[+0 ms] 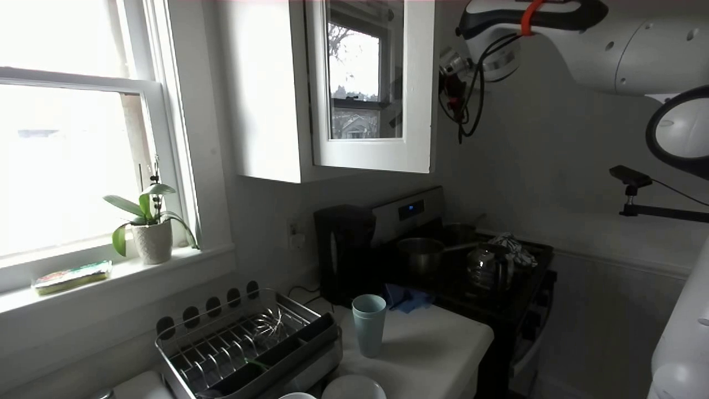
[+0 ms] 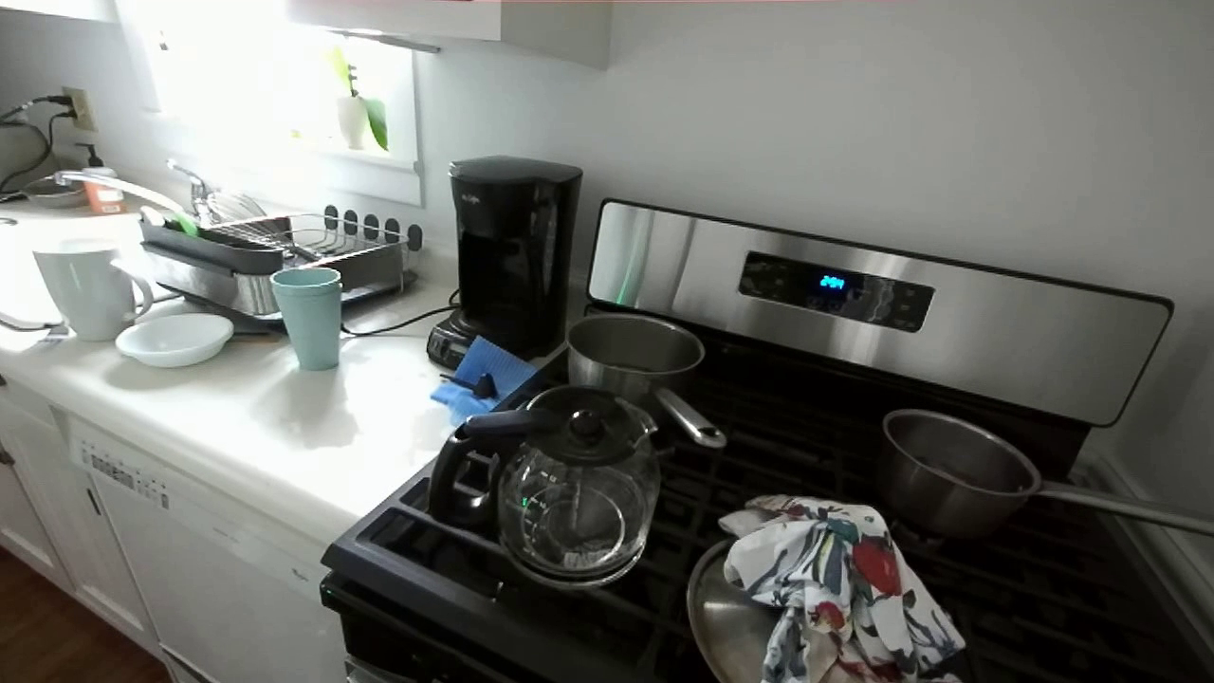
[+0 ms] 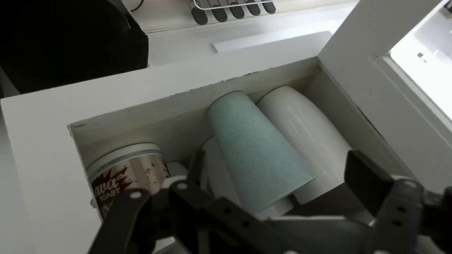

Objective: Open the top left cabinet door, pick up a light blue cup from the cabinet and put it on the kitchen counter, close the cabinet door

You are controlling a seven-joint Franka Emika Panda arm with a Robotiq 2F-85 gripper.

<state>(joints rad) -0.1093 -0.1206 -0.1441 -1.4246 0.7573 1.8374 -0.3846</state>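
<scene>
The wrist view shows the black two-fingered gripper (image 3: 275, 167) holding nothing, its flat, blocky pads (image 3: 365, 180) spread wide. A matte, tapering light blue cup (image 3: 259, 151) sits inside the white-painted cabinet (image 3: 39, 141); seen from here it falls between the pads with a gap on either side, though the depth separating them cannot be judged. Its narrower end faces the chipped ledge of the opening. A glossy, round-sided white cup (image 3: 305, 134) crowds it toward the hinge side, and whether the two touch is unclear. Across a wider interval, a printed brown-and-cream mug (image 3: 132, 169) sits close to the opposite jamb.

In an exterior view, the white-framed, glass-paned top left cabinet door (image 1: 418, 100) stands swung out, its free edge appearing just beside the wrist end of the smooth white robot arm (image 1: 637, 50); the gripper is hidden beyond that edge.

In both exterior views, the glossy white kitchen counter (image 1: 426, 349) bears a smooth, flared blue-green tumbler (image 2: 310, 318), upright between the steel-and-black wire dish rack (image 2: 223, 290) and the black gas stove (image 2: 1024, 318), set back from the rounded front edge. A shallow, milky-white bowl (image 2: 175, 355) lies near it, and a crumpled, textured blue cloth (image 2: 498, 365) lies toward the stove.
</scene>
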